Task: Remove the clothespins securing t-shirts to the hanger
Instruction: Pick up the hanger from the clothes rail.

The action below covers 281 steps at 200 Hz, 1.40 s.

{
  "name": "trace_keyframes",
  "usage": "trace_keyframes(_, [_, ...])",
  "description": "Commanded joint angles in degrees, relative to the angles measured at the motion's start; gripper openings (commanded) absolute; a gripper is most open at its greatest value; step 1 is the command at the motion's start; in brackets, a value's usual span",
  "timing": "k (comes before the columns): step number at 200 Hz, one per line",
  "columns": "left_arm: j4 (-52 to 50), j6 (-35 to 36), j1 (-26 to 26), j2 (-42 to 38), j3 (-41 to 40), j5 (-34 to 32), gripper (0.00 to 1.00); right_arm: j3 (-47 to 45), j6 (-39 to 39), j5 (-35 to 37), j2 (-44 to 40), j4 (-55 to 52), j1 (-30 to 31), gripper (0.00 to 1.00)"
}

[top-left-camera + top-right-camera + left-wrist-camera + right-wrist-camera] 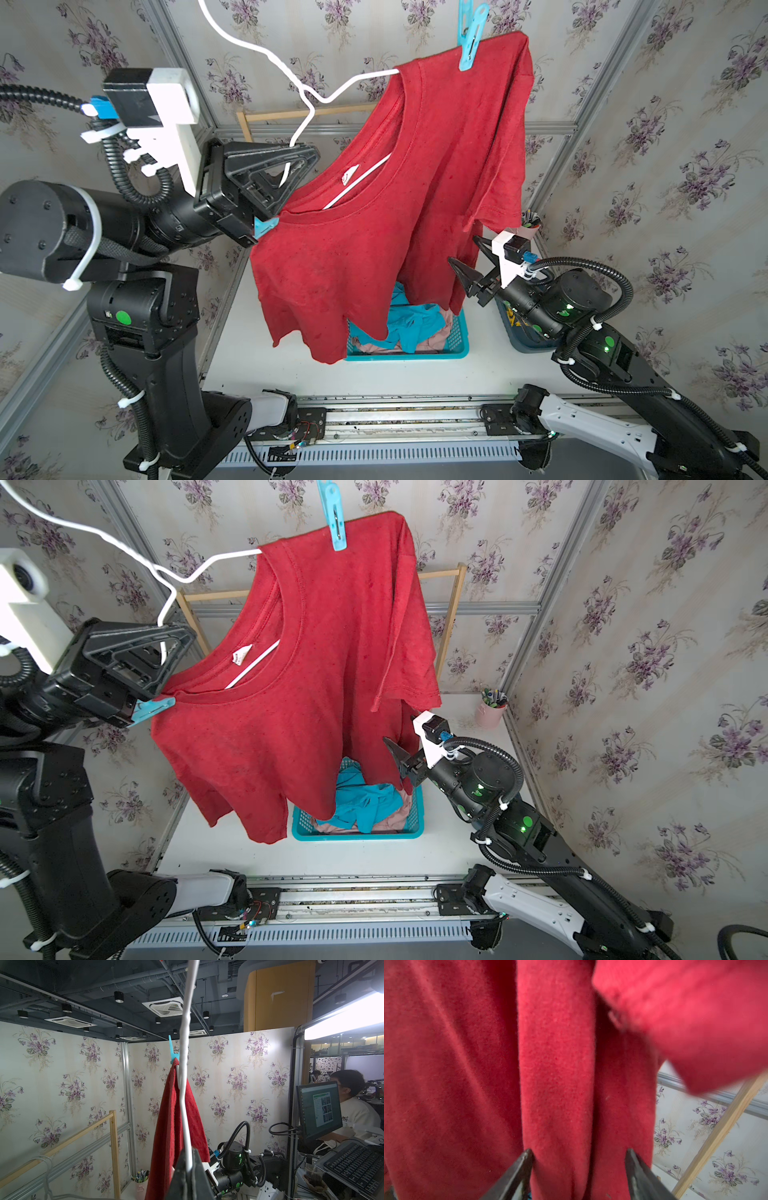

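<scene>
A dark red t-shirt (395, 208) (316, 667) hangs on a white wire hanger (307, 95) (185, 1064). My left gripper (307, 156) (187, 631) (190, 1151) is shut on the hanger's wire beside the collar. One light blue clothespin (471, 37) (334, 517) (173, 1051) clips the upper shoulder. Another light blue clothespin (266, 226) (151, 708) clips the lower shoulder, right under my left gripper. My right gripper (465, 257) (579, 1151) is open, its fingertips against a hanging fold of the red shirt below the sleeve.
A teal basket (457, 345) on the table holds a turquoise t-shirt (411, 328) and a pale pink one (436, 340). A wooden rack (453, 613) stands at the back, a pink cup of pens (490, 712) in the far right corner. A dark bin (519, 340) sits under my right arm.
</scene>
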Motion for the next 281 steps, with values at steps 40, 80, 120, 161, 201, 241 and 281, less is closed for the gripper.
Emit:
trace_keyframes(40, [-1.93,9.58,0.17,-1.16,-13.39,3.06,0.0,-0.91,0.19,-1.53,-1.06,-1.41,0.06,0.68])
trace_keyframes(80, [-2.11,14.07,0.17,-1.93,-21.43,5.47,0.0,-1.98,0.1,-3.29,-2.32,-5.45,0.1,0.68])
trace_keyframes(120, [-2.12,16.81,0.09,-2.47,-28.31,7.21,0.0,-2.97,2.68,-2.83,-1.79,-6.91,0.06,0.68])
trace_keyframes(161, [-2.12,20.03,-1.16,-2.42,-33.22,8.45,0.0,-2.9,2.49,0.25,-1.27,-6.44,0.07,0.69])
trace_keyframes(201, [-2.2,22.24,-3.9,-2.07,-36.55,11.69,0.0,1.44,-0.05,8.23,1.15,-10.75,-0.56,0.7])
trace_keyframes(241, [-2.42,25.98,-6.43,-1.76,-41.07,15.73,0.0,8.98,3.31,-0.26,4.06,-14.98,-11.87,0.7])
trace_keyframes(281, [-4.25,29.92,-7.17,-2.23,-47.29,16.33,0.0,17.76,4.01,-15.18,9.39,-21.9,-23.01,0.69])
